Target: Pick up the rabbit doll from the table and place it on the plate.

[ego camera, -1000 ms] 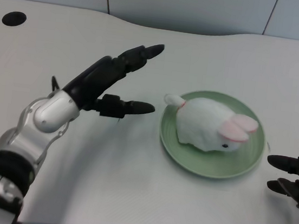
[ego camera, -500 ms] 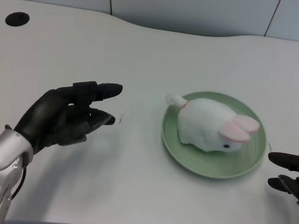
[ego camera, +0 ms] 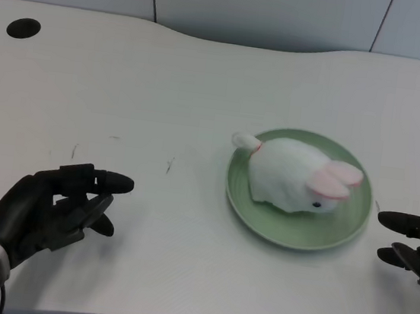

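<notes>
So the left hand (ego camera: 50, 210) sits at the lower left of the frame, fingers loosely spread with nothing in them. Off to its right, well apart, the rabbit doll (ego camera: 296, 175) lies on the green plate (ego camera: 263, 225) right of center.

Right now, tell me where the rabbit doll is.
The rabbit doll lies on the green plate, right of centre in the head view, well apart from the left hand.

bare white table (ego camera: 204, 80) between robot hand (ego camera: 50, 210) and plate (ego camera: 263, 225), rabbit doll (ego camera: 292, 175) filling plate
</notes>
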You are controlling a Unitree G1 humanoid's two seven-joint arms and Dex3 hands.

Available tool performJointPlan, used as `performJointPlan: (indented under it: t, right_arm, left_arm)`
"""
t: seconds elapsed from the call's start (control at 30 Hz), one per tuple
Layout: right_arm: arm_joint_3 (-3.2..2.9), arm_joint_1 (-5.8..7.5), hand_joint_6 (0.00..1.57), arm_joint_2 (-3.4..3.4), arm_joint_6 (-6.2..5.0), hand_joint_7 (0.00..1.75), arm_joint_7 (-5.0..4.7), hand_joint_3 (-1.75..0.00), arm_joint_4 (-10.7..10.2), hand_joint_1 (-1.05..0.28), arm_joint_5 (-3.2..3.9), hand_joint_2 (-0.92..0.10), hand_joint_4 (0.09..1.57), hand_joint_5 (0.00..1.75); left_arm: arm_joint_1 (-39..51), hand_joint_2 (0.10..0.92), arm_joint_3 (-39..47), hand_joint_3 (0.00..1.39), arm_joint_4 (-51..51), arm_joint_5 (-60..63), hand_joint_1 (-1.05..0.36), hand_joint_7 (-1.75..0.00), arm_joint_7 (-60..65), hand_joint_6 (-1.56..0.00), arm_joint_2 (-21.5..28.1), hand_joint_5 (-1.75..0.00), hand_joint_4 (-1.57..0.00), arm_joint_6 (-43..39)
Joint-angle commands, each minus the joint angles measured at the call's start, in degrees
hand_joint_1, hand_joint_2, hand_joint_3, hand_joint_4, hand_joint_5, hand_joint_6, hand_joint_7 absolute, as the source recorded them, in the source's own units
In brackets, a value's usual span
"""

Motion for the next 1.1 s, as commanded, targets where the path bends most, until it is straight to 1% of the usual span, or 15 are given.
performJointPlan:
  t: [0.03,0.07,0.1,0.2,0.27,0.33,0.4,0.53,0.57,0.6,0.67,0.77,0.87,1.03,1.1]
  right_arm:
    - [-0.44,0.59,0.91,-0.89,0.46,0.0,-0.26,-0.22,-0.55,-0.41,0.1,-0.92,1.02,0.0]
    - [-0.48,0.54,0.92,-0.88,0.33,0.0,-0.22,-0.22,-0.46,-0.41,0.16,-0.92,1.02,0.0]
    - [-0.51,0.51,0.92,-0.87,0.24,0.0,-0.2,-0.22,-0.39,-0.41,0.19,-0.92,1.02,0.0]
    - [-0.78,0.35,0.92,-0.9,-0.17,0.01,0.34,-0.22,0.16,-0.41,0.83,-0.92,1.03,0.01]
    - [-0.84,0.01,0.92,-1.14,-0.62,0.01,0.51,-0.22,0.75,-0.41,0.75,-0.92,1.03,0.01]
    - [-0.91,-0.25,0.92,-1.3,-0.61,0.01,0.64,-0.22,1.15,-0.41,0.76,-0.92,1.03,0.0]
    - [-1.06,-0.51,0.92,-1.28,-0.71,0.01,1.04,-0.22,1.62,-0.41,1.19,-0.92,1.02,0.0]
    - [-0.91,-1.06,0.92,-1.67,-1.78,0.0,1.01,-0.22,2.7,-0.41,0.59,-0.92,1.02,0.0]
    - [-1.01,-1.37,0.92,-1.64,-1.88,0.0,1.27,-0.22,3.12,-0.41,0.96,-0.92,1.02,0.0]
    - [-1.07,-1.72,0.92,-1.65,-1.98,0.0,1.44,-0.22,3.55,-0.41,1.19,-0.92,1.02,0.0]
    - [-1.15,-2.14,0.93,-1.66,-2.2,0.01,1.67,-0.22,4.15,-0.41,1.41,-0.92,1.02,0.0]
    - [-1.11,-2.49,0.93,-1.74,-2.03,0.01,1.37,-0.21,4.41,-0.42,1.12,-0.92,1.03,0.0]
    - [-1.16,-2.75,0.93,-1.67,-1.46,0.01,1.43,-0.21,4.58,-0.43,1.37,-0.92,1.03,0.01]
    - [-1.13,-2.81,0.93,-1.69,-1.45,0.0,1.43,-0.2,4.68,-0.43,1.45,-0.92,1.03,0.0]
    - [-0.97,-3.01,0.93,-1.99,-1.46,0.0,1.21,-0.21,5.05,-0.44,0.93,-0.92,1.03,0.0]
  left_arm:
    - [1.38,0.921,1.2,0.49,-1.01,-1.09,-0.47,-0.87,-0.81,-0.69,1.02,-1.57,-0.54,1.02]
    - [1.59,0.921,1.4,0.49,-1.16,-1.3,-0.47,-0.94,-0.85,-0.67,0.94,-1.6,-0.53,1.23]
    - [1.72,0.921,1.54,0.49,-1.27,-1.42,-0.47,-0.96,-0.89,-0.66,0.87,-1.61,-0.52,1.39]
    - [1.75,0.921,2.9,0.48,-0.76,-2.8,-0.48,-1.02,-0.28,-0.65,0.16,-1.62,-0.54,3.56]
    - [1.62,0.921,3.22,0.47,-0.7,-3.39,-0.47,-1.06,-0.12,-0.63,-0.07,-1.63,-0.54,5.14]
    - [1.39,0.921,3.45,0.47,-0.49,-3.85,-0.47,-1.14,-0.54,-0.59,-0.21,-1.65,-0.53,6.15]
    - [1.14,0.921,3.67,0.47,-0.13,-4.18,-0.47,-1.18,-0.91,-0.58,-0.31,-1.67,-0.52,6.51]
    - [0.3,0.921,3.66,0.47,1.2,-4.47,-0.48,-1.27,-1.47,-0.55,-0.18,-1.74,-0.51,6.34]
    - [-0.26,0.921,4.07,0.47,1.78,-5.42,-0.48,-1.27,-1.88,-0.54,-0.25,-1.74,-0.51,7.75]
    - [-0.81,0.921,4.37,0.46,2.41,-6.15,-0.46,-1.38,-2.25,-0.51,-0.3,-1.74,-0.55,8.76]
    - [-1.45,0.921,4.73,0.46,3.13,-6.9,-0.45,-1.46,-2.71,-0.49,-0.32,-1.75,-0.57,9.88]
    - [-2.16,0.921,4.78,0.47,4.36,-7.0,-0.44,-1.49,-2.89,-0.48,-0.17,-1.75,-0.59,10.09]
    - [-2.55,0.921,4.96,0.46,5.0,-7.06,-0.45,-1.49,-2.61,-0.47,-0.23,-1.75,-0.59,10.36]
    - [-2.67,0.921,5.01,0.46,5.2,-7.04,-0.45,-1.5,-2.64,-0.47,-0.24,-1.75,-0.59,10.36]
    - [-2.44,0.921,4.85,0.45,5.05,-6.9,-0.45,-1.5,-2.82,-0.46,-0.29,-1.75,-0.57,10.01]
